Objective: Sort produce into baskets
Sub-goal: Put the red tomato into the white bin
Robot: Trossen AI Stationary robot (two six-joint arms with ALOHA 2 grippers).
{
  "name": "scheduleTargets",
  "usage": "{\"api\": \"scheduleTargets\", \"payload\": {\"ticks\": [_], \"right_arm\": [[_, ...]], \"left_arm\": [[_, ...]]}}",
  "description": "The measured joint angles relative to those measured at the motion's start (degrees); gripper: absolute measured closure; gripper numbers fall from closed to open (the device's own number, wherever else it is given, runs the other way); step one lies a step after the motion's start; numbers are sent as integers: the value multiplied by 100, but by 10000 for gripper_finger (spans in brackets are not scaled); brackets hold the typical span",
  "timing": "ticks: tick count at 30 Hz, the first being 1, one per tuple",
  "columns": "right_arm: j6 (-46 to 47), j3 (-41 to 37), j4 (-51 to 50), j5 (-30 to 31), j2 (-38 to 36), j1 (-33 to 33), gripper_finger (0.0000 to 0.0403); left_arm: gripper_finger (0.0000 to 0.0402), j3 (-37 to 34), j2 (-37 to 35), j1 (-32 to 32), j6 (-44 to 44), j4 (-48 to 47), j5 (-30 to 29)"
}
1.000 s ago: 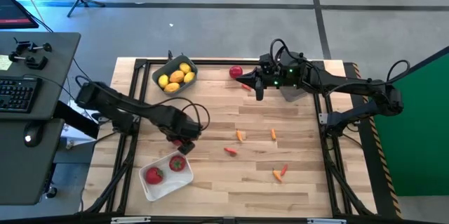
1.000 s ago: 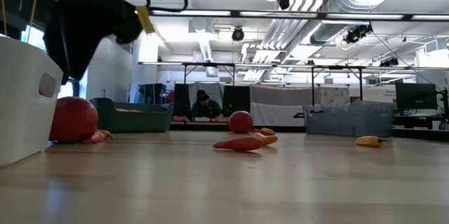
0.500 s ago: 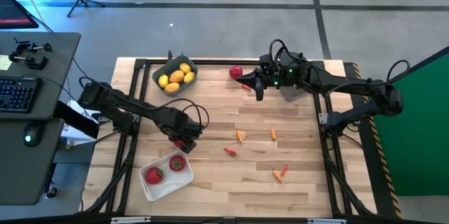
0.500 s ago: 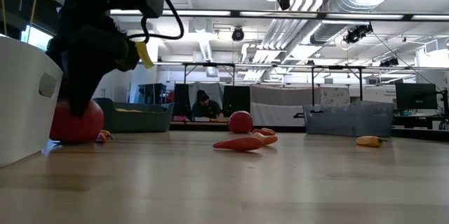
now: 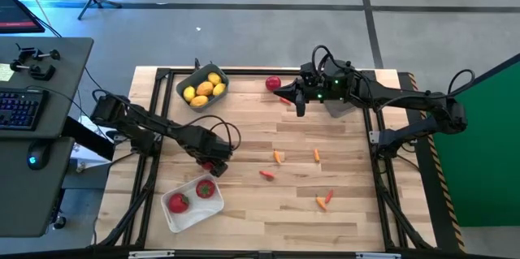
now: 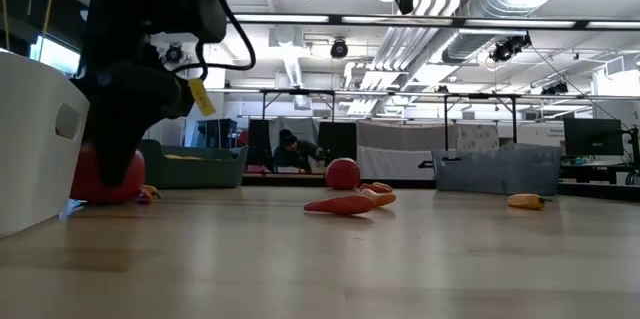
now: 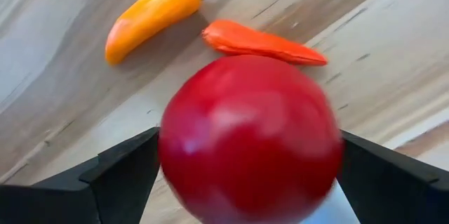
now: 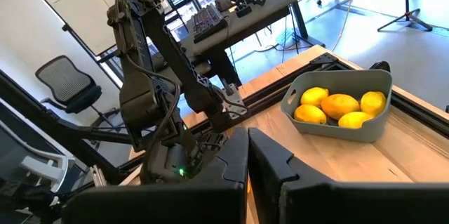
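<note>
Left gripper [image 6: 110, 164] hangs at 9 o'clock, down over a red fruit [image 6: 100, 177] beside the white bin [image 6: 35, 139]. Another red fruit [image 6: 342, 173] sits near the far edge, and an orange-red pepper [image 6: 340, 204] mid-counter.

Light wood table [image 5: 349, 218] has a white bin [image 5: 174, 218], a blue-grey bin [image 5: 180, 88] of lemons, a red fruit [image 5: 273, 84] near the far edge, and little orange peppers [image 5: 323, 201] scattered mid-table.
</note>
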Motion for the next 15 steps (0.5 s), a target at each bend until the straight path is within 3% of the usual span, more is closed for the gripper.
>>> {"api": "scheduleTargets", "payload": {"ticks": [4, 12, 15], "right_arm": [[0, 0, 0, 0, 2, 1, 402], [-43, 0, 0, -1, 2, 2, 402], [-44, 0, 0, -2, 0, 1, 402]], "left_arm": [[39, -96, 0, -1, -127, -13, 3], [126, -108, -4, -1, 27, -24, 88], [138, -108, -4, -1, 162, -29, 217]]}}
